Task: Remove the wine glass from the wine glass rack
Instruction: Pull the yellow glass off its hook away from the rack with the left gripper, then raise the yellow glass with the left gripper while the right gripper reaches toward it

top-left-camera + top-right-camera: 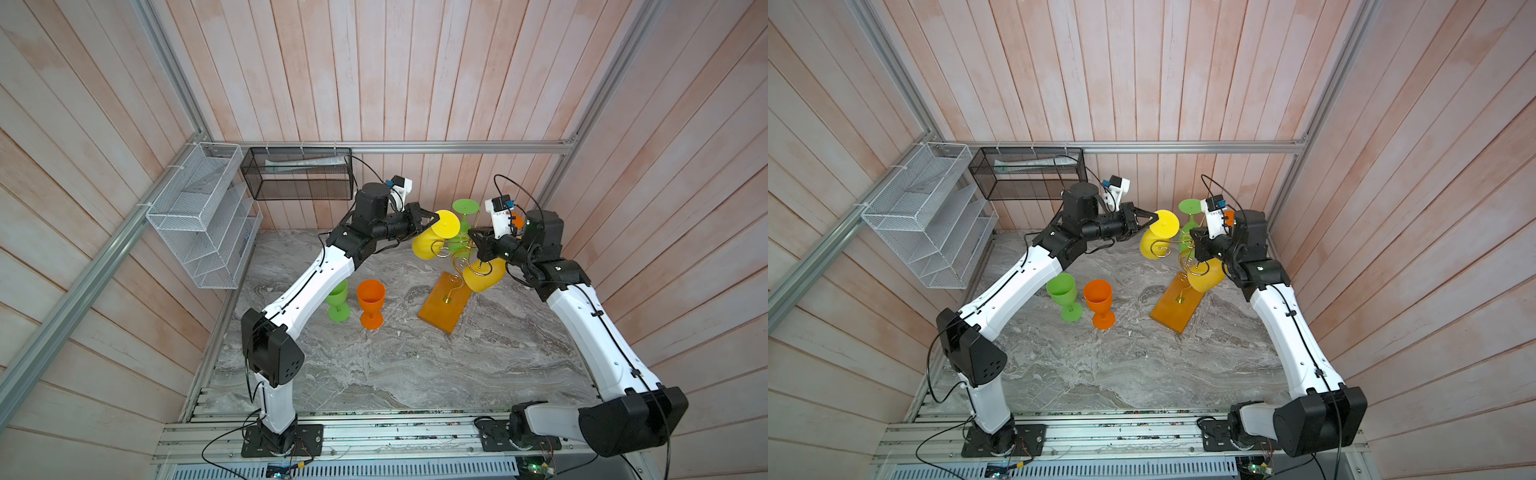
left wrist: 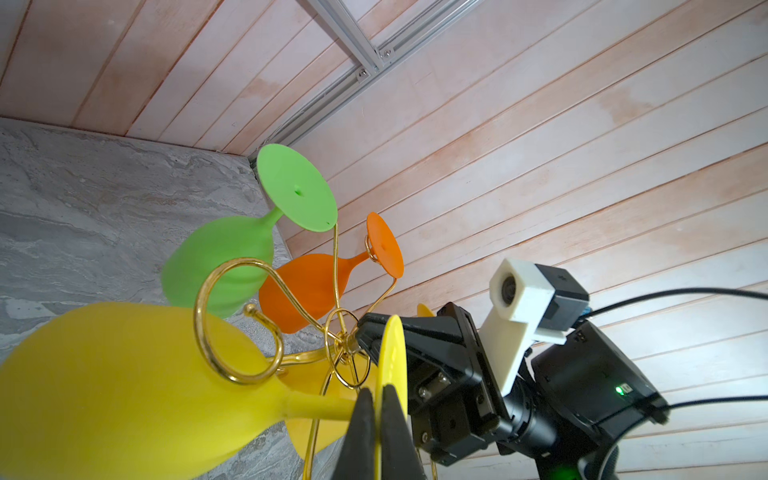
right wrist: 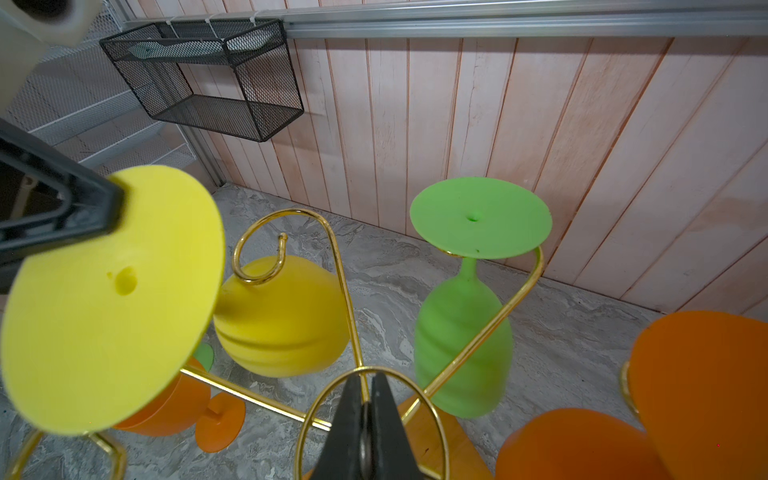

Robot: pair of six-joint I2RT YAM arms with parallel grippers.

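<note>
Our left pincer [image 1: 433, 217] is clenched on the foot rim of the yellow glass [image 1: 445, 224]. The glass is tilted, foot up, among the rack [image 1: 438, 307] arms, upper right of centre in both top views. We cannot tell whether its stem is in a curl. Our right pincer [image 3: 365, 401] is clamped on the rack's gold wire hub. The wall [image 1: 415, 178] stands near behind. Bare worktop [image 1: 395, 365] spreads toward the lower frame, beyond the green glass [image 1: 338, 297] and orange glass [image 1: 370, 301] upright at centre.

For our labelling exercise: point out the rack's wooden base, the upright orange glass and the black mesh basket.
wooden base [image 1: 438, 312]: a top view, bare top face
upright orange glass [image 1: 370, 301]: a top view, bowl wall
black mesh basket [image 1: 299, 188]: a top view, front wall
</note>
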